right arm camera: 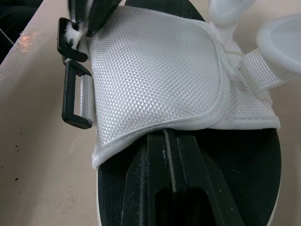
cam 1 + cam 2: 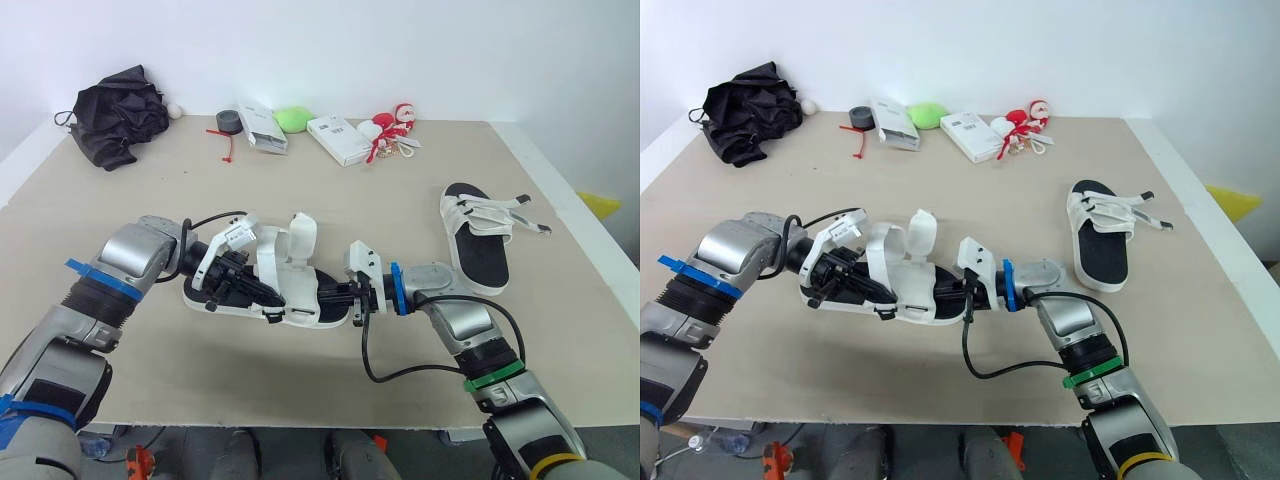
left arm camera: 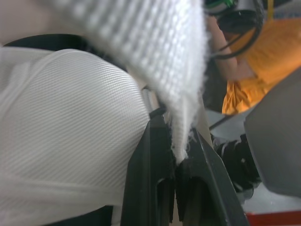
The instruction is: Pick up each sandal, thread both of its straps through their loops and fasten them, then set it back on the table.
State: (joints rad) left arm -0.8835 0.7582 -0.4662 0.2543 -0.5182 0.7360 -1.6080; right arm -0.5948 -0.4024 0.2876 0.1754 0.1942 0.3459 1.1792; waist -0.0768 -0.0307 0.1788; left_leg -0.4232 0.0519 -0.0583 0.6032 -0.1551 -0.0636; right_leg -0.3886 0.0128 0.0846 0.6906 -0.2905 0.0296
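Near the table's (image 2: 300,200) front, the sandal (image 2: 300,312) runs left-right, left fingers (image 3: 141,179) pinching its strap (image 3: 155,56), right fingers (image 1: 146,179) shut empty, tips tucked under its strap.

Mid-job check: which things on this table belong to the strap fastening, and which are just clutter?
Job: held sandal, left pincer, right pincer, second sandal at right.
Lying about: black cloth, tape roll, narrow white box, wide white box, green lump, red-and-white trinkets.

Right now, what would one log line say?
left pincer: shut on strap | right pincer: shut empty, tips under near sandal's strap | far sandal: on table, unfastened
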